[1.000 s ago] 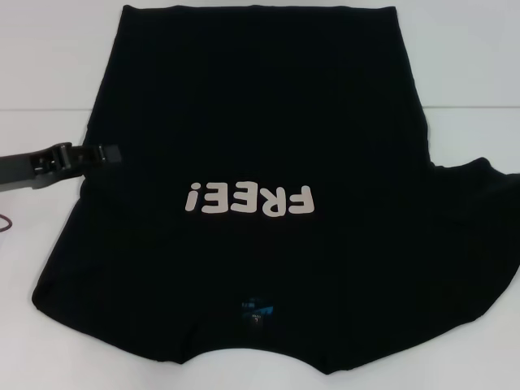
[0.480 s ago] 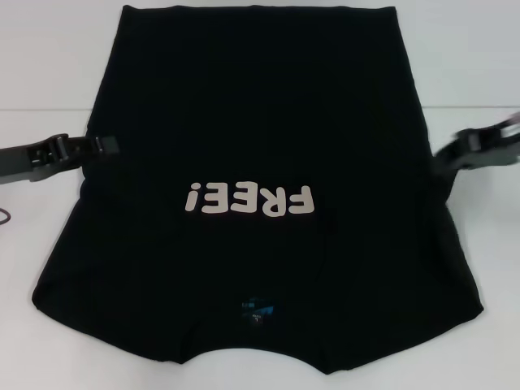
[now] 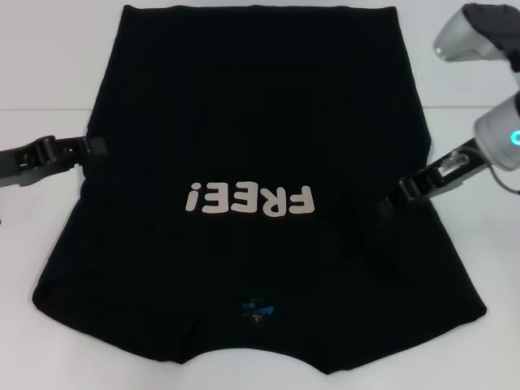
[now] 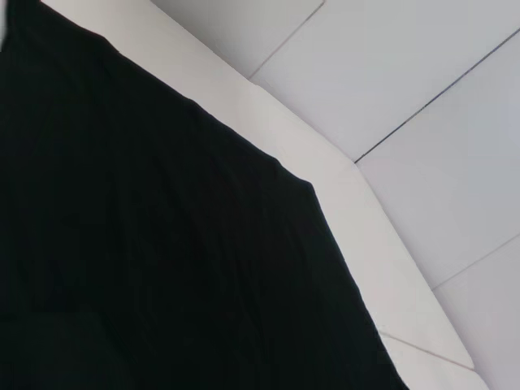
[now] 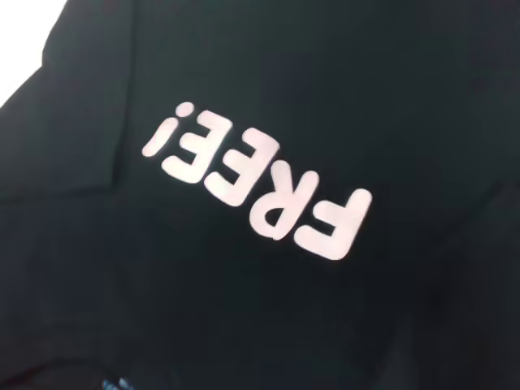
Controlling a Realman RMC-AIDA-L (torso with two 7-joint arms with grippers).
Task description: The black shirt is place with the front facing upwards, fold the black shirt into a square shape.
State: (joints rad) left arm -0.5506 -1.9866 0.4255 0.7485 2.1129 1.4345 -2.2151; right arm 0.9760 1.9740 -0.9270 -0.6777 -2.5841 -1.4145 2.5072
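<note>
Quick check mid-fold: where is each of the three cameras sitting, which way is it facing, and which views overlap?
Head view: above, looking down on the black shirt; shows the left hand at its edge and the right hand over it.
Left wrist view: faces the shirt's edge, the table and the floor; none of the robot shows.
Right wrist view: faces the FREE! lettering; none of the robot shows.
Shared: head and right wrist both show the lettering.

Blk shirt (image 3: 244, 122), pale pink lettering (image 3: 249, 200), blue label (image 3: 256, 309)
</note>
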